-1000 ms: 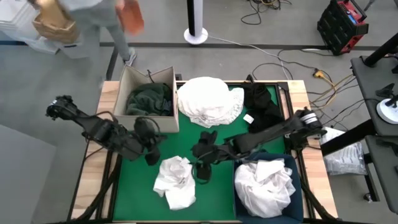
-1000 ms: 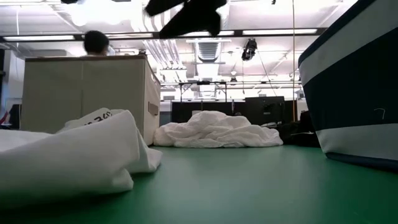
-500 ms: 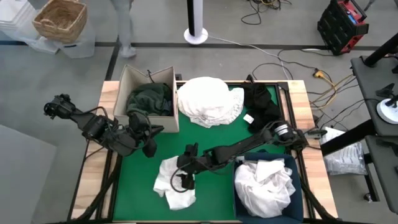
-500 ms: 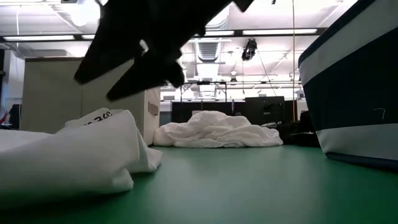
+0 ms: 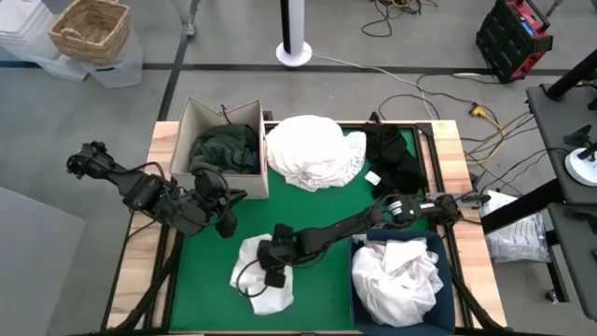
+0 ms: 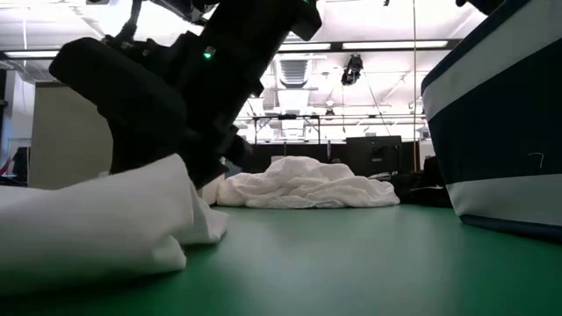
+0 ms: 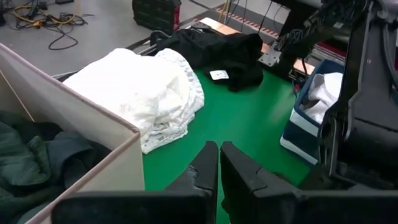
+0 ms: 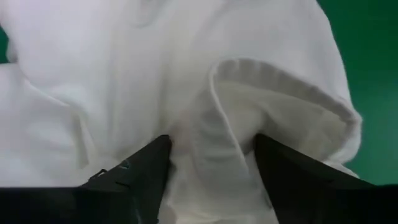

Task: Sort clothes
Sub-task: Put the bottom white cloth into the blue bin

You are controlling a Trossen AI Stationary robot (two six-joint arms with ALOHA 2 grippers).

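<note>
A crumpled white garment (image 5: 261,275) lies near the table's near edge and fills the right wrist view (image 8: 124,74). My right gripper (image 5: 271,268) is down on it, open, a raised fold between its fingers (image 8: 211,146); in the low view (image 6: 176,132) it stands over the cloth (image 6: 97,219). My left gripper (image 5: 224,220) hangs shut beside the cardboard box, touching nothing (image 7: 219,155). A white pile (image 5: 312,149) and a black garment (image 5: 392,159) rest on the mat's far side. A dark green garment (image 5: 224,149) sits in the box. My right gripper comes at the crumpled white garment from above, pointing down, with open fingers (image 8: 143,168). The fingertips rest against the cloth on either side of a raised, rolled fold (image 8: 217,118). The garment lies on the mat, slack and bunched.
The beige cardboard box (image 5: 201,126) stands at the far left corner. The navy bin (image 5: 438,247), holding white clothes (image 5: 401,280), sits at the near right corner, close to the right arm. Bare green mat (image 5: 317,210) lies between the piles.
My right gripper has swung from the table's middle toward the left and near edge and come down onto the crumpled white garment, staying open. In the low view it has dropped from the top of the picture onto the cloth.
</note>
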